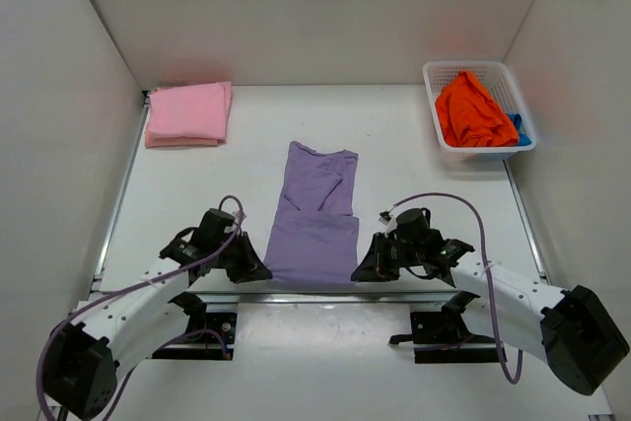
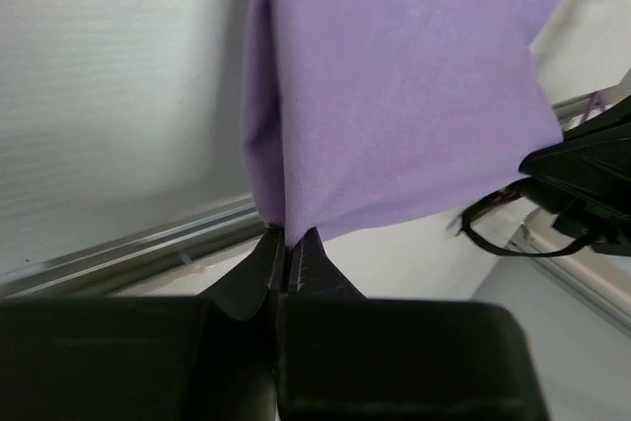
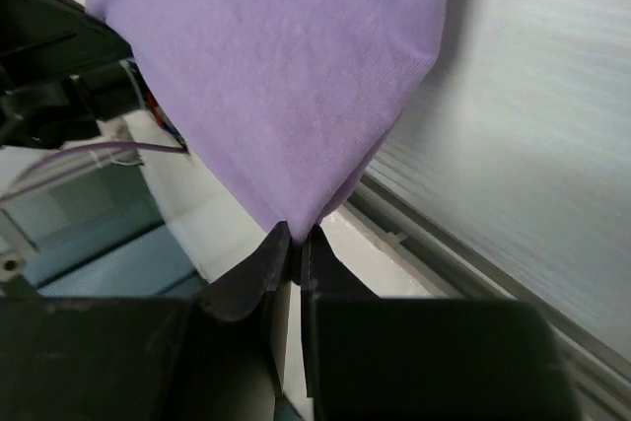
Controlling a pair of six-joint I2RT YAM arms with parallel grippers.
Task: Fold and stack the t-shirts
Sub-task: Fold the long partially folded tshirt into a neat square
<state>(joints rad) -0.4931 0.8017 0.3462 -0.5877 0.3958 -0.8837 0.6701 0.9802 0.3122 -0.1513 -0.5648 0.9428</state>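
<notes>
Purple shirt [image 1: 317,219] lengthwise at the middle of the table [image 1: 414,184], neck end toward the far wall, hem end at the near edge between the two arms. Folded narrow, upper part creased with flaps of cloth lying over the chest, lower part a smooth rectangle.

Left gripper [image 1: 258,268] low at the near left corner of the hem, clamped on that corner. Seen from the left wrist: fingers pressed together, a point of purple cloth nipped between the tips, fabric spreading up and away from them.

Right gripper [image 1: 363,268] mirrored at the near right corner, likewise closed on the cloth. Seen from the right wrist: corner drawn to a peak between the tips. Cannot tell whether either corner is raised off the surface.

Pink shirt [image 1: 187,113] folded into a neat flat rectangle at the far left corner, well apart from the purple one.

White lattice basket [image 1: 463,65] at the far right. Orange shirt [image 1: 473,110] bunched inside, filling most of it. Blue shirt [image 1: 520,128] showing only as a scrap at the basket's near right corner, just beside the orange.
</notes>
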